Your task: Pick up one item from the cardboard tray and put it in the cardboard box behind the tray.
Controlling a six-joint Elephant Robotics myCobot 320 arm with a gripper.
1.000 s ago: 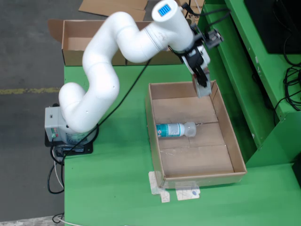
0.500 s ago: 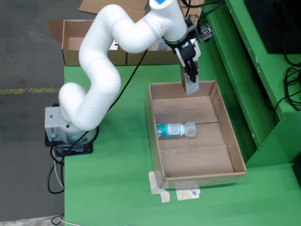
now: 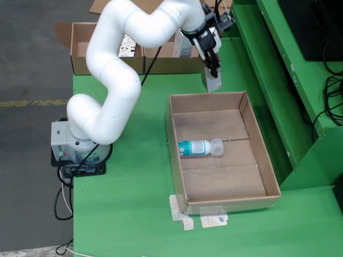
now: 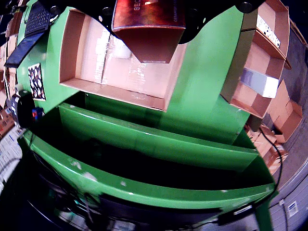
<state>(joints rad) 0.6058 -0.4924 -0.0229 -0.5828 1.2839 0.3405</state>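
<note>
While folded at its elbow, arm (image 3: 120, 80) holds gripper (image 3: 213, 68) clamping carton (image 3: 214, 81) beyond tray (image 3: 177, 155).

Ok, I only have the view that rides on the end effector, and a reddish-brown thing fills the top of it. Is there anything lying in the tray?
Observer: Yes. In the view from above, one bottle lies on its side near the middle of the cardboard tray.
Operator: And where is the end effector?
Observer: From above, the end effector is outside the tray, just beyond its far rim near the middle, with a flat item hanging from it.
Operator: Is it over a box?
Observer: Not quite. From above, it sits by the front wall of the nearest cardboard box, with the item in front of that wall, over the green table.
</note>
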